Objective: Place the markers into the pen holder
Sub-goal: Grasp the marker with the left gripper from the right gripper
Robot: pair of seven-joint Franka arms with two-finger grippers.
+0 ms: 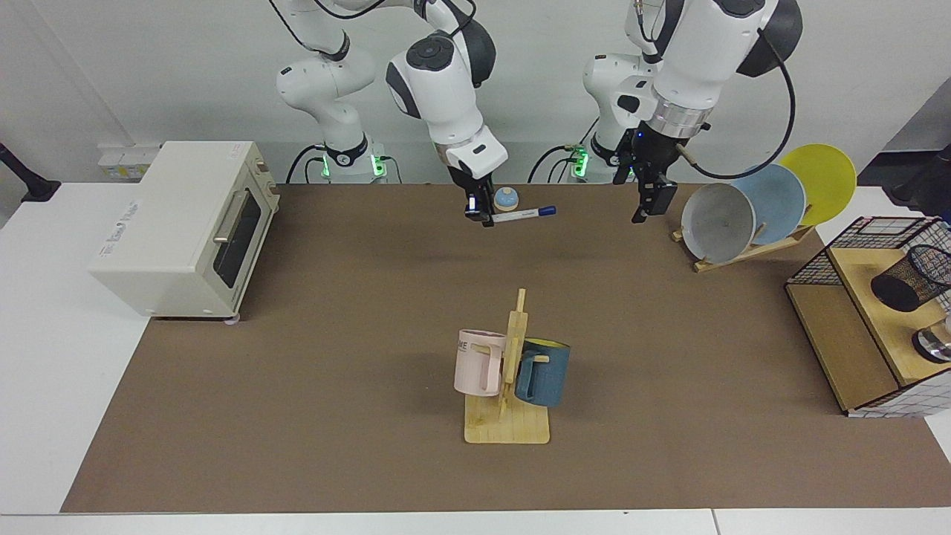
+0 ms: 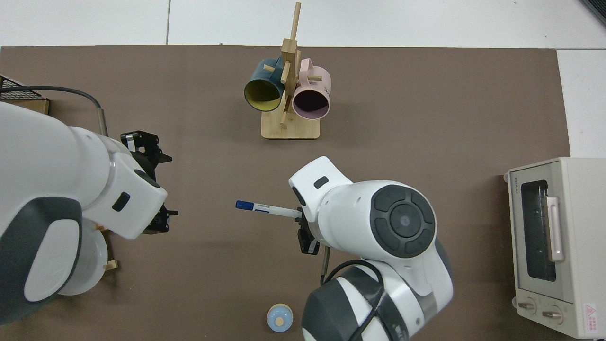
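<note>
- The right gripper point(image 1: 481, 216) was clamped on the white end of the marker point(image 1: 525, 215), which was held level above the mat with its blue cap pointing at the left gripper point(image 1: 652, 199).
- The left gripper hung in the air, fingers apart.
- The holder point(image 1: 911, 279) lay tilted on the wooden shelf point(image 1: 865, 297), well apart.

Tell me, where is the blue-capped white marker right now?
The blue-capped white marker hangs level above the brown mat, shut in the right arm's tool, just in front of the small blue dome-shaped bell in the facing view.
</note>
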